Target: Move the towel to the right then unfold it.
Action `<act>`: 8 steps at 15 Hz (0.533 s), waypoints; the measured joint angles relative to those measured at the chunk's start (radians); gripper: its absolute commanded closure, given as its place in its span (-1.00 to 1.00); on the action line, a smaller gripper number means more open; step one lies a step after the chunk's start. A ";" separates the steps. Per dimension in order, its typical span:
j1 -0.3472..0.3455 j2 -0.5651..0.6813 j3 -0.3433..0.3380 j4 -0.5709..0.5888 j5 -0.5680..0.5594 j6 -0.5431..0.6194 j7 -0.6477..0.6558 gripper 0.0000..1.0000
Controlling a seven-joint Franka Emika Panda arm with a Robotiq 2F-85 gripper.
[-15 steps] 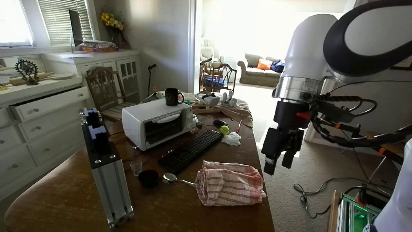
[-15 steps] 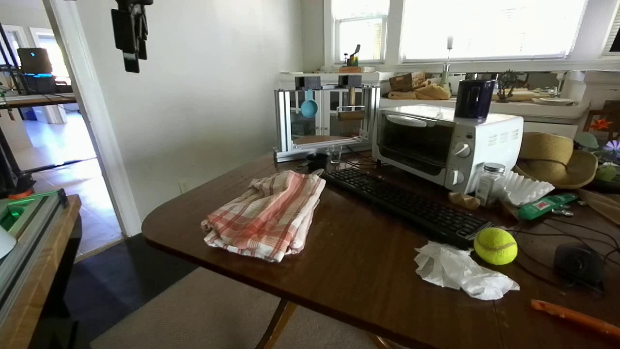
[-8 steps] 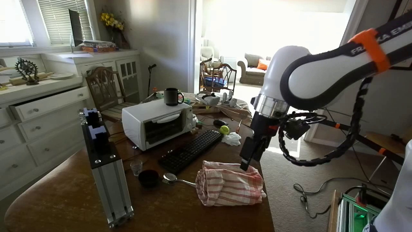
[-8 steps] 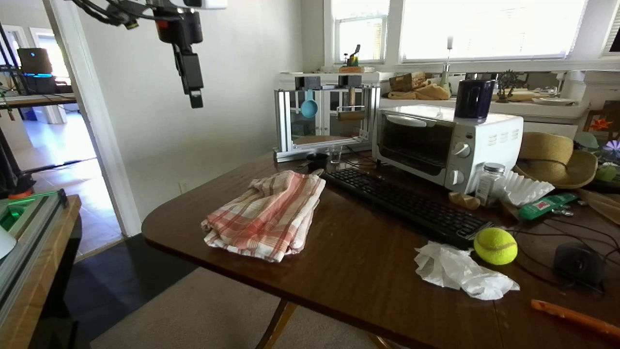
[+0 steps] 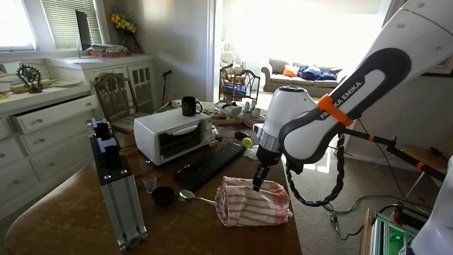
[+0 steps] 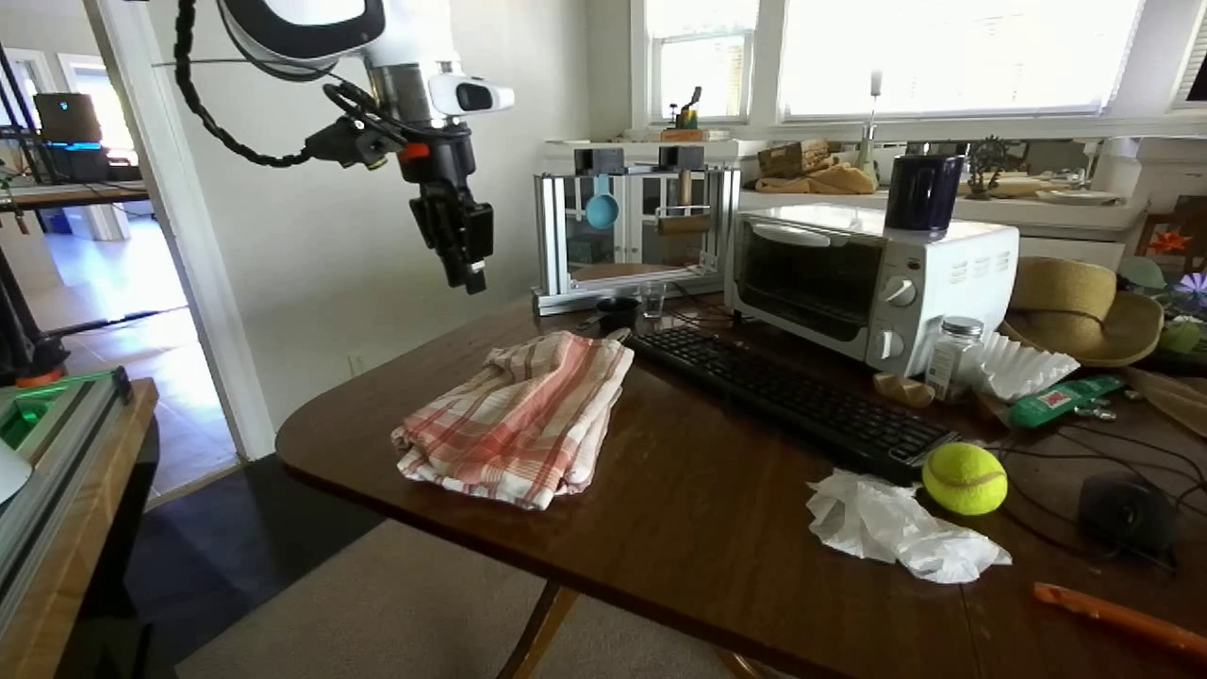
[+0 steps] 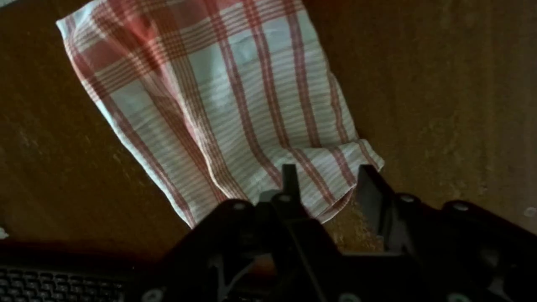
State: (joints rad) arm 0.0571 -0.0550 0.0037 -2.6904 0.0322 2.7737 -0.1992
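Note:
The towel (image 5: 253,209), white with red stripes and checks, lies folded and rumpled on the dark wooden table, near its edge. Both exterior views show it, and a folded corner of the towel (image 7: 251,105) points towards the fingers in the wrist view. My gripper (image 6: 474,283) hangs in the air above the towel, tilted, with a gap beneath it. In the wrist view a partial gap separates the two fingers (image 7: 290,178), and nothing is held between them. Behind that gap I see the towel's corner and bare wood.
A black keyboard (image 6: 792,391) lies beside the towel, with a white toaster oven (image 5: 170,134) behind it. A spoon (image 5: 187,194) touches the towel's side. Near it stand a dark cup (image 5: 163,196), a glass (image 5: 150,184) and a metal frame (image 5: 122,202). Crumpled paper (image 6: 896,528) and a tennis ball (image 6: 964,478) lie further along.
From beyond the table's edge, my gripper has swung in over the towel and come lower, turning as it moved. The towel lies where it was.

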 measured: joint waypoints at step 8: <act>-0.026 0.223 -0.115 0.048 -0.360 0.322 0.155 1.00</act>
State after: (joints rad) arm 0.0313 0.1681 -0.1109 -2.6426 -0.3281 3.0958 -0.0440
